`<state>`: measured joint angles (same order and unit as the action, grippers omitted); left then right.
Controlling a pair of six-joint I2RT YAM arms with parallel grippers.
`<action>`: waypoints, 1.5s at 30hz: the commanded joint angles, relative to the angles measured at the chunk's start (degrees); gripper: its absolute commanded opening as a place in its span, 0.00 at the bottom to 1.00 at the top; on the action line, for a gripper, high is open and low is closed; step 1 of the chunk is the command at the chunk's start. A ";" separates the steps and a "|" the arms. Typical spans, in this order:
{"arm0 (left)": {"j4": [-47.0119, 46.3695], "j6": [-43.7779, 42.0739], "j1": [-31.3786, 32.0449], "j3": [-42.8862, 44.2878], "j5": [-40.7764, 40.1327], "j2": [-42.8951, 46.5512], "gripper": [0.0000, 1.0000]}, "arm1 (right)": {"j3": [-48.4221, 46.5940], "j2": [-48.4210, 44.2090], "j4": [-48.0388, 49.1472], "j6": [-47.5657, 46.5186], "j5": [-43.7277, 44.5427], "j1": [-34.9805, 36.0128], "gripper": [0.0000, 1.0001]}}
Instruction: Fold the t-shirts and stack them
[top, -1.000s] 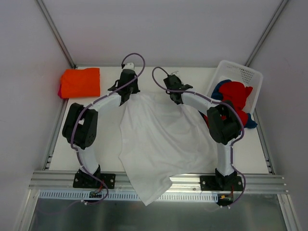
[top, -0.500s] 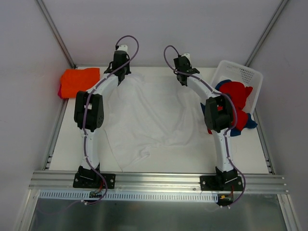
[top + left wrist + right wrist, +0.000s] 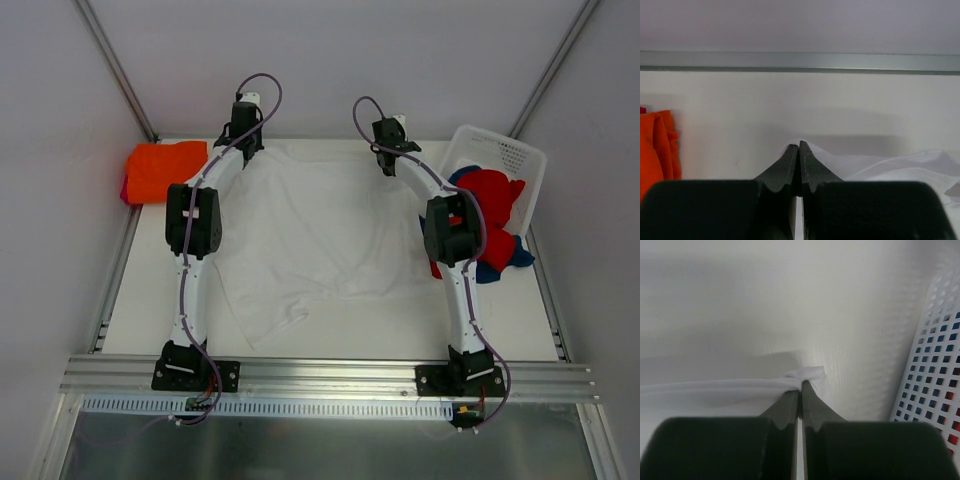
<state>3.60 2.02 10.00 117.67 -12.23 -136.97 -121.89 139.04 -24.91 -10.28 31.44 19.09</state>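
Note:
A white t-shirt lies spread over the middle of the table, stretched between both arms at its far edge. My left gripper is shut on its far left corner; the wrist view shows white cloth pinched at the fingertips. My right gripper is shut on the far right corner, a bunched white hem held in the tips. A folded orange t-shirt lies at the far left, and also shows in the left wrist view. Red and blue t-shirts fill the basket.
The white perforated basket stands at the far right; its wall is close to my right gripper. White enclosure walls rise behind the table's far edge. The shirt's near hem lies crumpled toward the front left.
Both grippers have carried the white t-shirt away from the front edge to the far side and moved apart, so the shirt went from hanging over the front rail to lying spread on the table.

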 commanded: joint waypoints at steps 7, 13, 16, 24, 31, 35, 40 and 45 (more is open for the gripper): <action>-2.18 -5.18 -1.47 14.68 -4.55 -8.92 0.98 | -5.90 1.84 -1.55 3.51 6.33 -1.34 0.84; -2.72 -6.15 -2.18 19.18 -12.63 -7.19 0.99 | -10.39 1.77 -1.55 4.04 11.79 -3.97 1.00; -2.63 -4.49 -1.65 12.17 -16.94 2.29 0.99 | -7.68 -4.20 -1.46 4.74 14.60 -4.41 0.99; 3.33 12.90 6.23 -28.78 -21.26 42.46 0.99 | 15.42 -31.70 -1.02 5.10 11.20 1.63 0.99; 12.62 23.71 18.03 -50.15 -17.50 60.83 0.98 | 39.50 -51.66 -4.36 8.25 6.53 12.45 0.99; 16.35 34.43 19.87 -62.60 -5.37 69.53 0.90 | 56.88 -61.68 -3.75 15.28 -1.89 14.21 0.99; 18.72 39.63 25.42 -74.24 -5.88 80.97 0.89 | 70.01 -72.24 -0.77 21.09 -10.94 17.30 0.99; 20.22 41.92 26.03 -78.64 -7.20 83.00 0.89 | 69.00 -66.20 7.14 19.08 -19.46 13.36 1.00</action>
<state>23.42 39.75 35.97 39.88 -19.55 -54.78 -49.39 70.46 -26.22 7.51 20.10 35.29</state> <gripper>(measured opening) 0.889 0.993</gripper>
